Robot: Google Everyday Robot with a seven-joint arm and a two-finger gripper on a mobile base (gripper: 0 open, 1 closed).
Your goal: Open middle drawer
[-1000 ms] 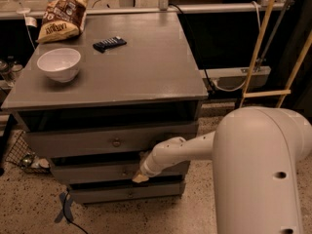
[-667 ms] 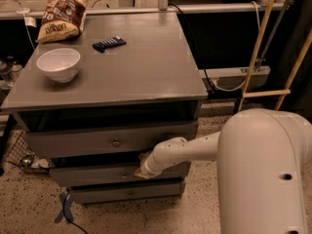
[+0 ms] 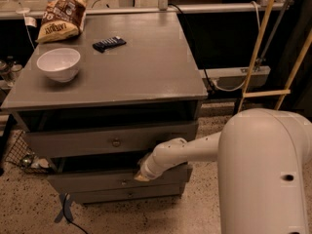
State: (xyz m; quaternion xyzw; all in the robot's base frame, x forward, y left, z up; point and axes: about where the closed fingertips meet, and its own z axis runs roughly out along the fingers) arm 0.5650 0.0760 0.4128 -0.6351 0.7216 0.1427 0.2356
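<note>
Camera view: the claw sits at the upper edge of the middle drawer, second front down the cabinet; its grip cannot be told. Judging by this, pulling is in hand. Next needs a straight, level draw away from the cabinet.

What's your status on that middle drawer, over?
Gripper at top edge of middle drawer, right of its knob. Drawer slightly out, dark gap above front. Nothing blocking it.

Middle drawer, grey front, small knob, slightly out, dark gap above, gripper at its top edge
</note>
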